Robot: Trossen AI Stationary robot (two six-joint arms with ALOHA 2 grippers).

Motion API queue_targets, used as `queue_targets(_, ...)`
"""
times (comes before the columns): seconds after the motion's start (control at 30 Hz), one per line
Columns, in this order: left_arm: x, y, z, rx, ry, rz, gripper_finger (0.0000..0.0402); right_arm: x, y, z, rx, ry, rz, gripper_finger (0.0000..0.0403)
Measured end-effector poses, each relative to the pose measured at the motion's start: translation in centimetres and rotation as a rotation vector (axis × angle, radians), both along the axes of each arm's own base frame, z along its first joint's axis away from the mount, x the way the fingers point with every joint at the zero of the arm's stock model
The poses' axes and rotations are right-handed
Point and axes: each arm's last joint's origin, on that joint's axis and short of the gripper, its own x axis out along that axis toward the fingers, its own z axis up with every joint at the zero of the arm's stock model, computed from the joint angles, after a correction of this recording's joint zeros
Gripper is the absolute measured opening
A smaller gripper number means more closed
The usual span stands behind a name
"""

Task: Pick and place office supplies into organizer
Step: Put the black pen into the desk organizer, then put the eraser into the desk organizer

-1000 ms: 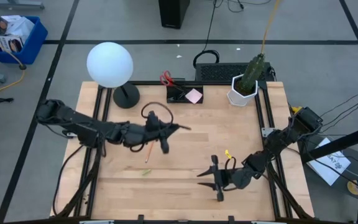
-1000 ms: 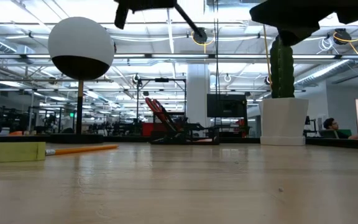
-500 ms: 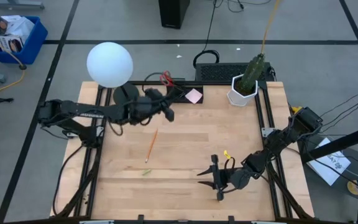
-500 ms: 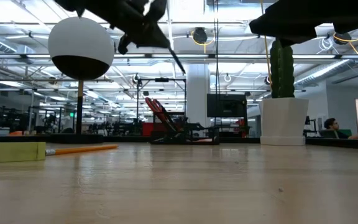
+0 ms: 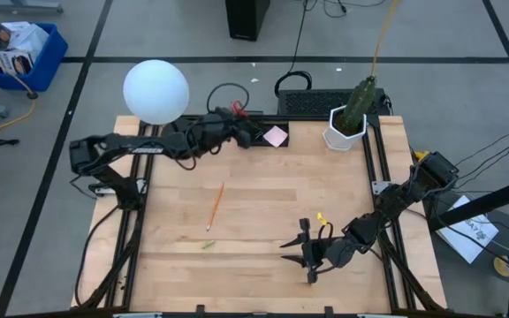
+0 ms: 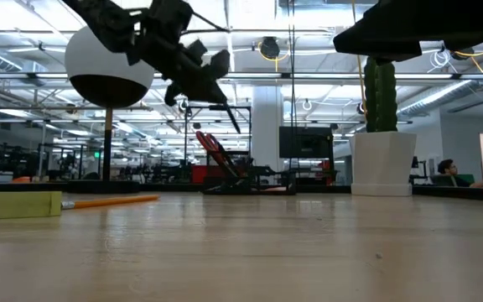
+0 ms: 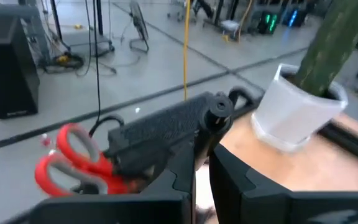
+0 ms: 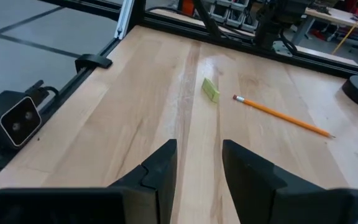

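Note:
My left gripper [image 5: 251, 133] [image 6: 210, 80] hangs over the black organizer [image 5: 262, 141] [image 7: 160, 127] at the table's far edge, shut on a thin black pen [image 6: 230, 115]. Red-handled scissors [image 5: 235, 111] [image 7: 67, 155] stand in the organizer, handles up. The pink sticky-note pad [image 5: 276, 136] lies at the organizer's right end. An orange pencil [image 5: 216, 205] [image 8: 284, 118] lies flat mid-table, with a small green piece [image 5: 208, 245] [image 8: 210, 90] near it. My right gripper [image 5: 306, 252] [image 8: 197, 168] waits open above the near right of the table. My left gripper pinches the black pen below its upper end, which shows above the fingertips. The pen's free lower end [image 6: 238, 130] sticks out past the fingertips and slants down toward the organizer. It is lifted clear of the table.
A white globe lamp [image 5: 155, 91] on a round black base stands left of the organizer. A white pot with a cactus [image 5: 347, 124] [image 7: 297, 112] stands to its right. A small yellow thing [image 5: 322, 218] lies by my right arm. Bare wood spans the table's middle.
My left gripper has carried the pen from the middle of the table toward the far edge and now hangs over the organizer. In the low view it has come down, and the pen now slants down. The pencil has stayed where it was.

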Motion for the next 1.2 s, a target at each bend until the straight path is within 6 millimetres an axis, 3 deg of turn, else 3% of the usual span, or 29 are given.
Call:
queue_targets(0.27,1.3,3.1,-1.5,0.019,0.034,0.047,0.0032,0.2,-0.4,-0.2,-0.013,0.017,-0.012,0.0121)
queue_targets(0.7,4.3,6.7,-2.2,-0.024,0.258,0.086,0.0038,0.1,-0.4,-0.4,-0.024,0.034,-0.010,0.0121)
queue_targets(0.9,4.8,7.6,-1.9,-0.057,0.261,0.056,0.0051,0.1,-0.4,-0.4,-0.019,0.035,-0.013,0.0121)
queue_targets(1.2,4.9,7.6,-1.7,-0.059,0.248,0.048,0.0105,0.1,-0.4,-0.3,-0.013,0.034,-0.014,0.0121)
